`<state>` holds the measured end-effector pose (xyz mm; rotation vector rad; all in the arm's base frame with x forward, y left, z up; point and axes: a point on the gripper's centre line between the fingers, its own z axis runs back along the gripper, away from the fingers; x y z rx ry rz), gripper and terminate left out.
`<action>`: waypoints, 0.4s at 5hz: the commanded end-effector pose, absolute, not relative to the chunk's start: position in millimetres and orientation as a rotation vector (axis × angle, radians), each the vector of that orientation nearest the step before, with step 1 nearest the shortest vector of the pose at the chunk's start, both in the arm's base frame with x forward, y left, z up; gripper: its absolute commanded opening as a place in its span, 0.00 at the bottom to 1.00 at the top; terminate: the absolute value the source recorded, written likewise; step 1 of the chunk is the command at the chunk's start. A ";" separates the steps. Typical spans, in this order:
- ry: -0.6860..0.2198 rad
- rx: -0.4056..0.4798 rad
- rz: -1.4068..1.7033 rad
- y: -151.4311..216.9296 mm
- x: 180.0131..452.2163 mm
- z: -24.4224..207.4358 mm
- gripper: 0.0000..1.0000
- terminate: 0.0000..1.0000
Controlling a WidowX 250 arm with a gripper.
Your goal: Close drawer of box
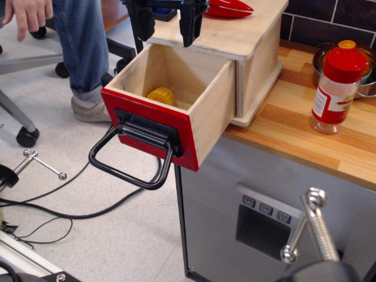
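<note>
Drawer point(176, 111) pulled well out of box point(247, 53), overhanging counter edge. Gripper point(167, 26) above it, fingers spread, empty. Drawer looks light, stiff plywood; push red front beside handle point(132, 158).

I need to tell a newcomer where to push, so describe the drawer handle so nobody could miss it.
Find the pale plywood box on the wooden counter; its drawer is pulled out past the counter edge. On the drawer's red front hangs the handle: a large black metal loop, the only black ring there.
</note>
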<state>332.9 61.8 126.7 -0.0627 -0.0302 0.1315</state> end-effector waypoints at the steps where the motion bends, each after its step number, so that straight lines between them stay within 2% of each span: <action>1: -0.030 -0.063 0.132 61.8 332.9 126.7 1.00 0.00; 2: -0.017 -0.096 0.110 59.1 297.6 127.8 1.00 0.00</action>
